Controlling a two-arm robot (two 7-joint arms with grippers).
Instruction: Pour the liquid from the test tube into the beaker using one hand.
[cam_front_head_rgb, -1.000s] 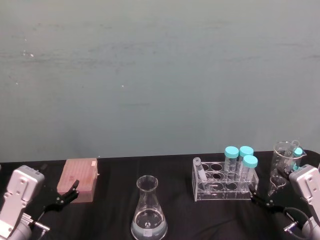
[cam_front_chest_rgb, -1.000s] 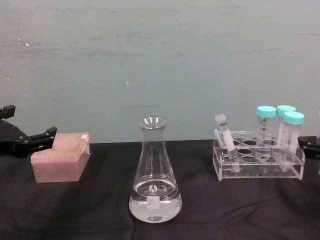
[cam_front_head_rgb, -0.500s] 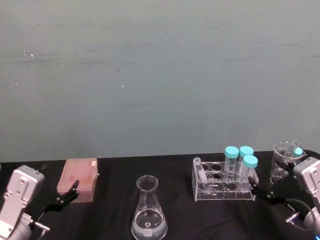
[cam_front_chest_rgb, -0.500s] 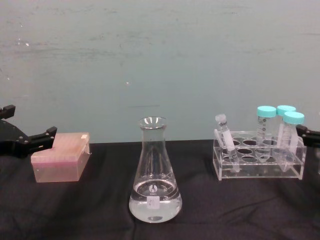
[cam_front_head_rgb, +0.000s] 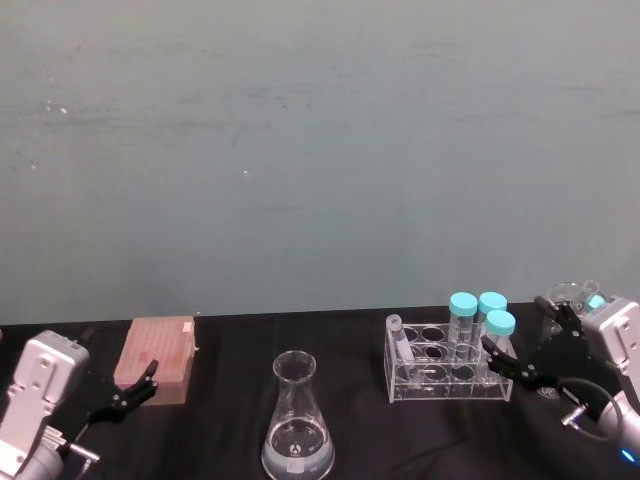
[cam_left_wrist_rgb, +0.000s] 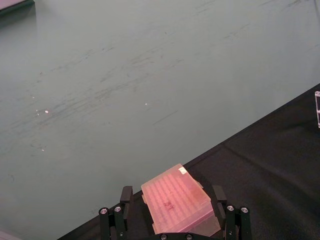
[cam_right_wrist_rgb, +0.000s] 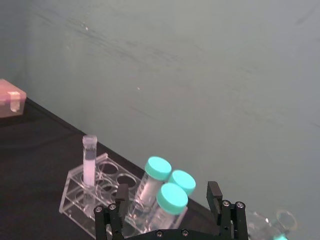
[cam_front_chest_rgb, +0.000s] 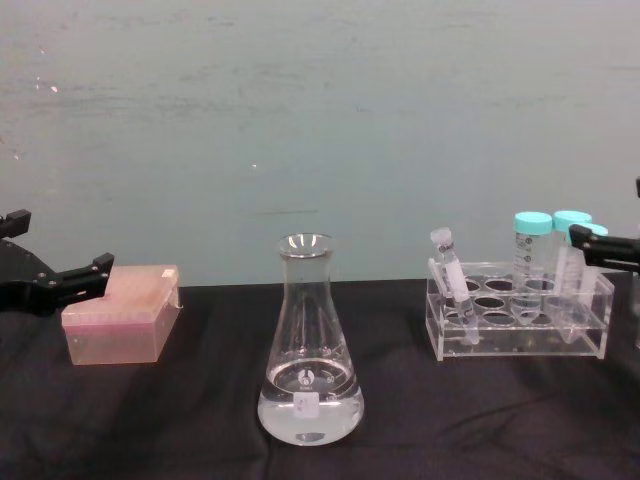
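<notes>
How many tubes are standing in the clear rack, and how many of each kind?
teal-capped tubes: 3
small slim test tube: 1
Total in the tube rack: 4

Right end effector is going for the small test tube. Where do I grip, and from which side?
Grip the test tube on the stretch above the rack, under its whitish rim. It leans in the end slot, and the teal-capped tubes stand between it and the open right end effector, so coming from above looks safer than sideways. Left end effector sits by the pink box.
</notes>
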